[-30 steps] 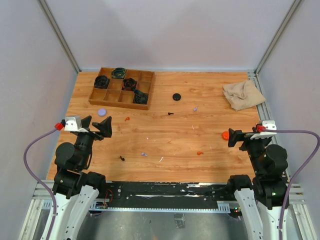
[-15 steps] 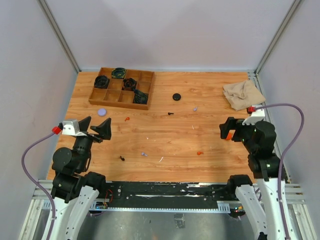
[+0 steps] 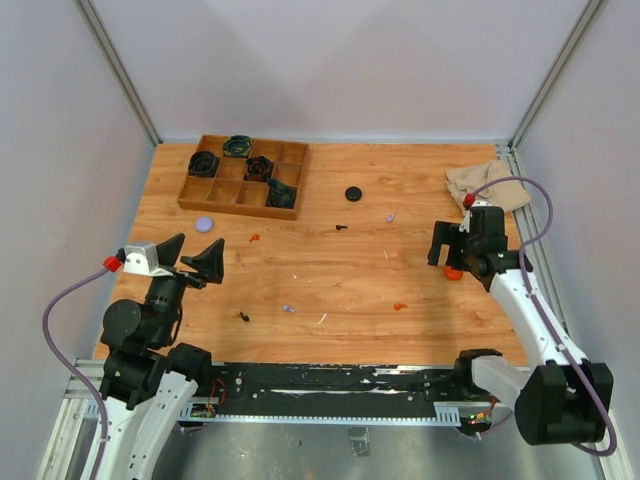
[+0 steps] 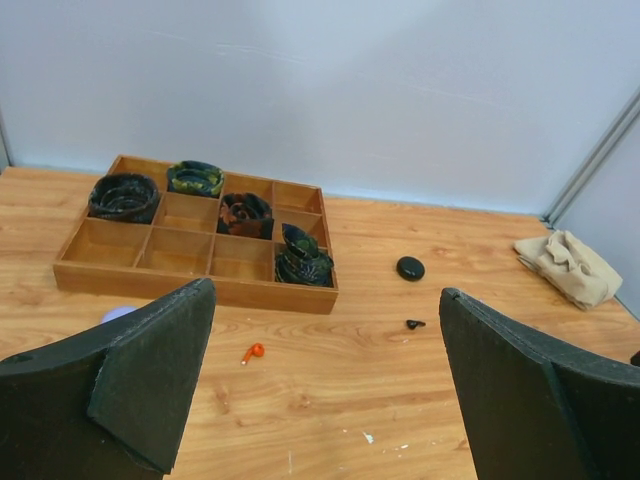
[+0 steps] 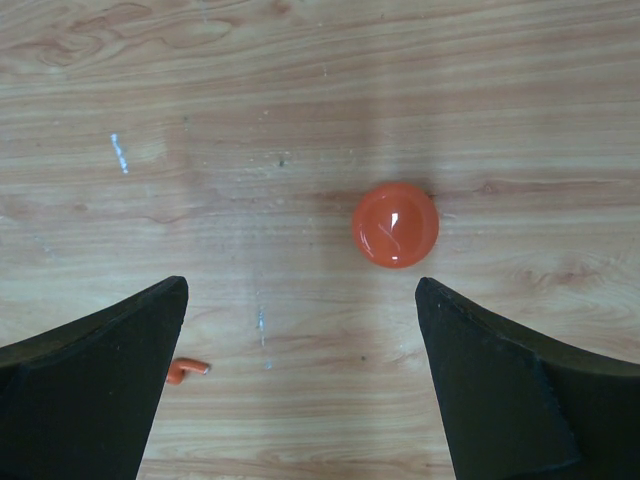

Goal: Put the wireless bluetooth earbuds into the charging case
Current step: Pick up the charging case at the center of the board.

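Left fingers (image 3: pixel 200 243) spread wide, nothing between them, raised off the worktop (image 3: pixel 330 270) on the near side of the wooden tray (image 3: pixel 192 201); lavender case (image 3: pixel 205 223) just in front of the tray's near left corner, lid apparently shut. Tray holds dark coiled bundles (image 4: pixel 124 196) in four compartments; no part of this job.

Orange earbud (image 3: pixel 254 238) just in front of the tray's near wall; black earbud (image 3: pixel 244 316) and lavender earbud (image 3: pixel 288 308) well nearer the arm bases than the tray; second black earbud (image 3: pixel 342 227) and black case (image 3: pixel 353 192) just right of the tray; second lavender earbud (image 3: pixel 390 217) further right; second orange earbud (image 3: pixel 400 305) right and well forward of the tray. None sits in a case yet.

Orange case (image 5: pixel 395 224) far right of the tray, lid down, glossy; right fingers (image 5: pixel 300 300) hang just over it, parted, gripping nothing. Cloth (image 3: pixel 485 190) furthest right, crumpled.

Judgement: earbuds look light, hard and smooth; likely to skid or flip under a pinch; take each across its fat end, fingers low to the worktop. Cases probably need opening first; round domes may slip. Pale slivers (image 3: pixel 323 319) scattered about could pass for buds; nothing blocks the reach.
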### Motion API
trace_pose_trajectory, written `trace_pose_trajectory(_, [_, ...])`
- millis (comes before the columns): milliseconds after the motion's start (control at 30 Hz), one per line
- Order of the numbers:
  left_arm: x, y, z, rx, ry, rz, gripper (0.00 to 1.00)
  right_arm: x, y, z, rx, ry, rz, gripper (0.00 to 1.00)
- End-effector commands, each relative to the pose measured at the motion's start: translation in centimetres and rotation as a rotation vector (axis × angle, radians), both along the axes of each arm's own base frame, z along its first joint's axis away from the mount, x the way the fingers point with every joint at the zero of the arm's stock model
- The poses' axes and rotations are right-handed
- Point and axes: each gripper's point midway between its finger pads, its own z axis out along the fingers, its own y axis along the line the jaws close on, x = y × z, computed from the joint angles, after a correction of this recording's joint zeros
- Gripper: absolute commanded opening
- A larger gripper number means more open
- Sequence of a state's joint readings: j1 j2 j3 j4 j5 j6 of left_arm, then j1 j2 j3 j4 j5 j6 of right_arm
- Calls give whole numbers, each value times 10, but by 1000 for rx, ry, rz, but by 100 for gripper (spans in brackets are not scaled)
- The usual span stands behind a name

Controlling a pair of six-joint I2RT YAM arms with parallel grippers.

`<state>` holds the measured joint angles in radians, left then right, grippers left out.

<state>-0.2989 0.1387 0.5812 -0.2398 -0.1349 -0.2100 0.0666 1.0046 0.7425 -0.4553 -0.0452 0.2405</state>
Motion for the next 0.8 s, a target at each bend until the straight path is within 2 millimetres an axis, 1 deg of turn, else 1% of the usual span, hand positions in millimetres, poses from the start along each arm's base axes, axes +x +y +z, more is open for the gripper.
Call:
trace_pose_trajectory(0, [-5, -3, 8, -1, -41, -24, 99, 25, -15, -4, -31, -16, -60, 99])
trace_pose_trajectory(100, [-6, -4, 9, -1, -46, -32, 99, 34, -24, -23, -30, 30, -88, 99])
trace_pose_trajectory(200, [-6, -5, 8, 1, -48, -35, 99, 38, -31, -39, -5, 90, -117, 99])
trace_pose_trajectory(300, [-7, -6, 9, 1, -50, -41, 99, 38, -34, -54, 10, 148, -132, 99])
trace_pose_trajectory(400, [-7, -7, 8, 2, -50, -47, 99, 33, -35, -70, 10, 211, -139, 99])
trace_pose_trajectory(467, [-7, -8, 9, 3, -51, -50, 99, 27, -34, -81, 13, 248, -137, 99])
trace_pose_trajectory(567, [-7, -8, 9, 4, -51, -52, 99, 21, -31, -91, 27, 281, -130, 99])
trace_pose_trajectory(667, [-7, -9, 9, 4, -52, -56, 99, 16, -24, -96, 57, 302, -118, 99])
trace_pose_trajectory(767, [-7, -10, 9, 5, -52, -62, 99, 12, -12, -98, 103, 309, -88, 99])
